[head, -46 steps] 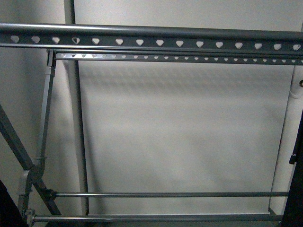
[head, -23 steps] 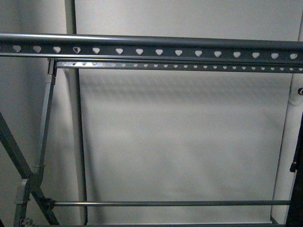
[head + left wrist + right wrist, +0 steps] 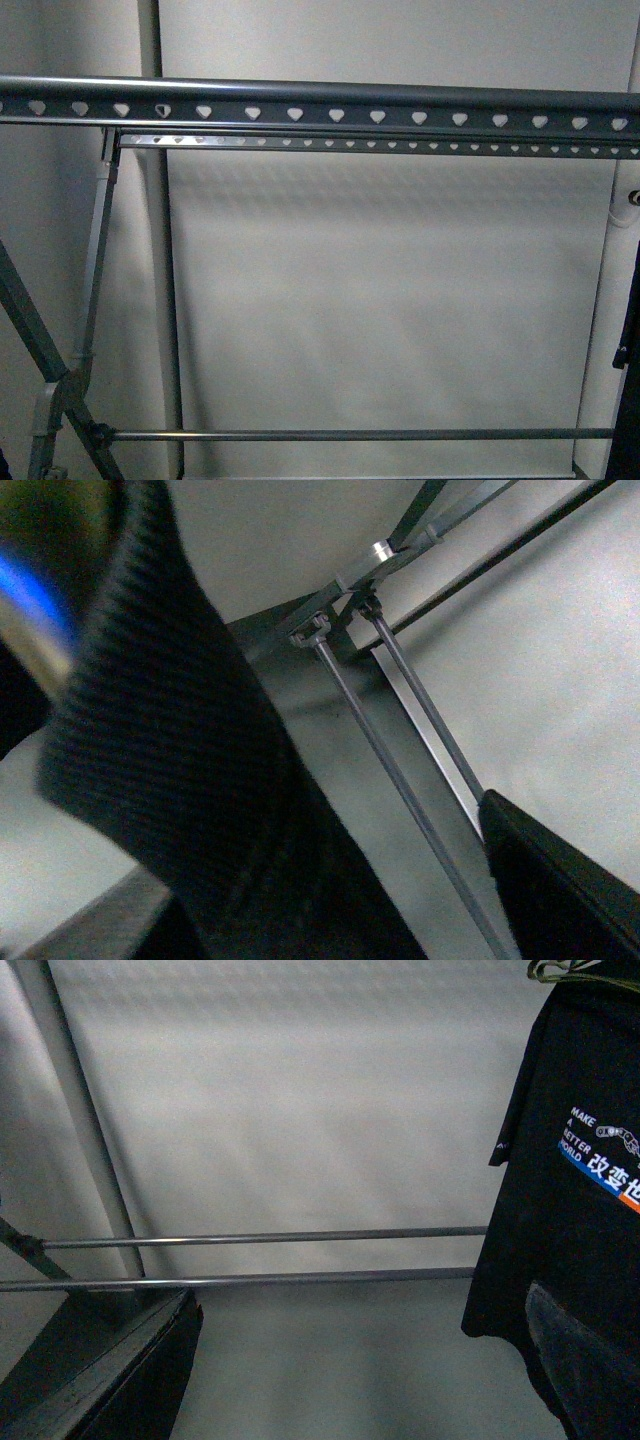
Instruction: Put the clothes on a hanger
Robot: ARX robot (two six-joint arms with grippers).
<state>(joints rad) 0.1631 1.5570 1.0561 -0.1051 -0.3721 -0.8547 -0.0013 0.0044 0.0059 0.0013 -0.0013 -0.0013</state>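
Note:
The black T-shirt (image 3: pixel 570 1160), printed "MAKE A BETTER WORLD" with a blue stripe and Chinese characters, hangs at one side of the right wrist view from a small metal coat hanger (image 3: pixel 560 970). My right gripper (image 3: pixel 360 1380) is open and empty beside the shirt, one finger (image 3: pixel 590 1360) in front of its hem. The grey rack's top rail with heart-shaped holes (image 3: pixel 320 110) crosses the front view. In the left wrist view, black ribbed fabric (image 3: pixel 170 760) fills the foreground. My left gripper (image 3: pixel 400 910) is open, with one finger (image 3: pixel 560 890) showing. Neither arm shows clearly in the front view.
The rack's thin lower rods (image 3: pixel 260 1235) run behind the right gripper and show in the left wrist view (image 3: pixel 400 780). A diagonal brace (image 3: pixel 30 320) stands at the left. A plain grey wall (image 3: pixel 380 300) is behind. A dark shape (image 3: pixel 630 380) sits at the right edge.
In the front view the rack's rails sit lower in the picture than a second ago, the top rail and lower rod both shifted down. The bottommost rod has left the picture.

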